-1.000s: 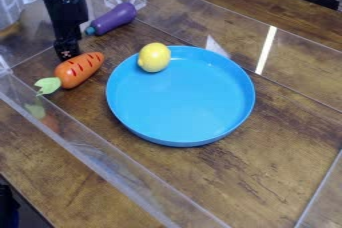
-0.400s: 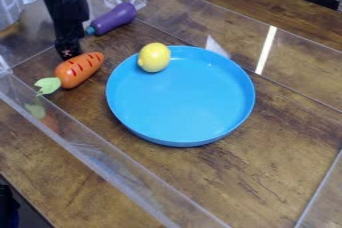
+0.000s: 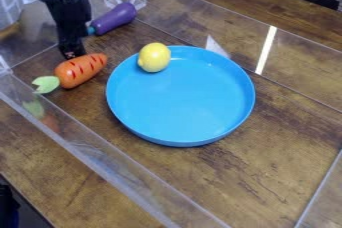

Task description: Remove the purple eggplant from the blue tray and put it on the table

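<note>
The purple eggplant (image 3: 114,17) lies on the table (image 3: 281,162) at the back left, outside the blue tray (image 3: 187,102) and apart from it. My gripper (image 3: 67,49) hangs on the black arm just left of the eggplant, pointing steeply down over the wood above the carrot. Its jaws look closed, with nothing between them. It touches the carrot but not the eggplant.
An orange carrot (image 3: 79,68) with green leaves lies on the table left of the tray. A yellow lemon-like ball (image 3: 154,57) sits inside the tray at its back-left rim. A clear, reflective sheet covers the wood, with raised transparent edges along the left and front.
The gripper has drifted slightly up and to the right, and it is a little blurred now. The carrot has turned slightly; the eggplant, ball and tray have not moved.
</note>
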### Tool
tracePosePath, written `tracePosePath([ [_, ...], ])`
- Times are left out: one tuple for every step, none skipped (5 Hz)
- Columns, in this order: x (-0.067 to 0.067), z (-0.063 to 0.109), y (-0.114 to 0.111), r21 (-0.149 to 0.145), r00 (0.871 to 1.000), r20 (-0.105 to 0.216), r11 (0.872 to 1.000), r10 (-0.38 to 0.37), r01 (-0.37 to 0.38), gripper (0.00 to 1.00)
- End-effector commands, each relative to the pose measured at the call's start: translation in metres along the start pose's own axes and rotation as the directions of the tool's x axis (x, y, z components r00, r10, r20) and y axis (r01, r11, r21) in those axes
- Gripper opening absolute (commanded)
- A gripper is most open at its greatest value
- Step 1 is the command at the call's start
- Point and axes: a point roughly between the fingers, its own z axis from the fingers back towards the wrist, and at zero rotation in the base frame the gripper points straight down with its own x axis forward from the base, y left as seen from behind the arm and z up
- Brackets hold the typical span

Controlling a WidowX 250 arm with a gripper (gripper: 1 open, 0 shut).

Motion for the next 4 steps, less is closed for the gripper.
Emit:
tracePosePath([
  [0.025, 0.035, 0.007, 0.067, 0.997, 0.054, 0.997, -0.05, 0.046, 1.0],
  [0.02, 0.035, 0.014, 0.058, 0.996, 0.064, 0.997, -0.063, 0.06, 1.0],
  [0.015, 0.035, 0.021, 0.048, 0.994, 0.074, 0.996, -0.08, 0.076, 1.0],
  [0.008, 0.012, 0.012, 0.041, 0.995, 0.079, 0.998, -0.059, 0.056, 1.0],
])
